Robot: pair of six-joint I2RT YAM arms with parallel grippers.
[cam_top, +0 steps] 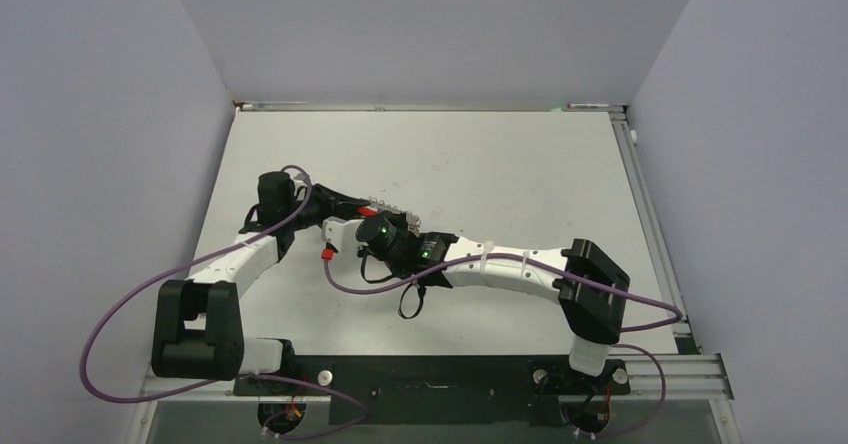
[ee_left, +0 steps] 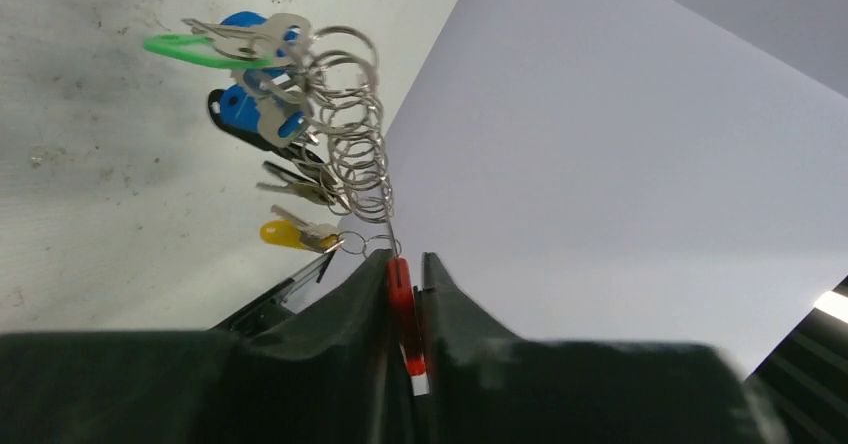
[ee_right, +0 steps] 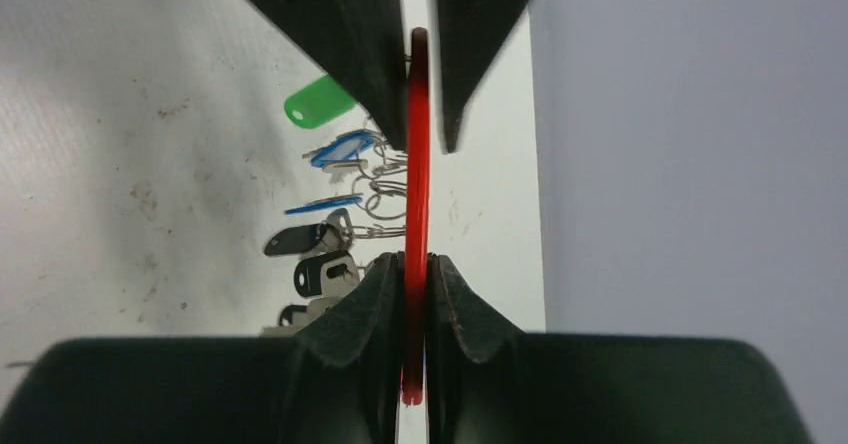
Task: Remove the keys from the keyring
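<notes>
Left end effector opens around the slim, red-arced keyring; right end effector clenches it. Flat metal keys with glossy coloured plastic tags hang on coiled wire loops.

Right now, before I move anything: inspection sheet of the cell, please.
surface: white table, scuffed, with dark smudges.
job's things: keyring held in the right tool. The keys hang on it by small wire loops, with green, blue, black and yellow tags. None seen loose.
clutter: none seen.
tools: left tool opening around the keyring. Right tool shut on it further along.
cables: purple cables loop loosely along both arms.
surroundings: plain grey walls on three sides, nothing else seen.
</notes>
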